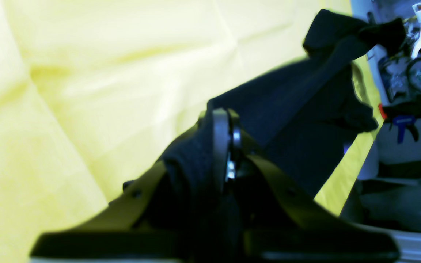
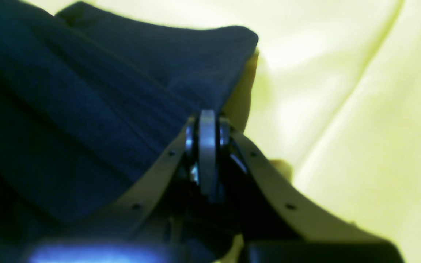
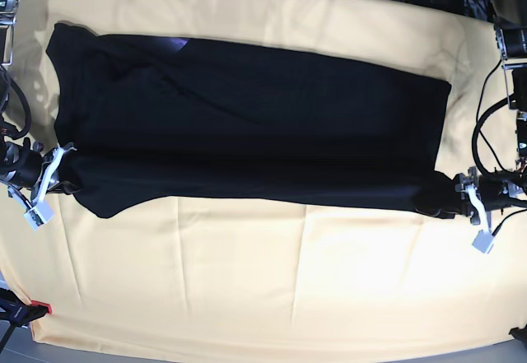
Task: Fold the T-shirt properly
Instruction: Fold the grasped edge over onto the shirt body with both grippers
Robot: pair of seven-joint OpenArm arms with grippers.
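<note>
The black T-shirt (image 3: 247,124) lies spread across the yellow sheet (image 3: 272,281), its near edge pinched at either end by the clamped left gripper (image 3: 451,200) and right gripper (image 3: 67,179), bare sheet below.

The worktop (image 3: 247,297) is covered by a creased yellow cloth (image 3: 346,248) that reaches to its edges. On the cloth lies the black T-shirt (image 3: 247,116), spread long across the far half and plain side up, while the near half shows bare cloth.
</note>
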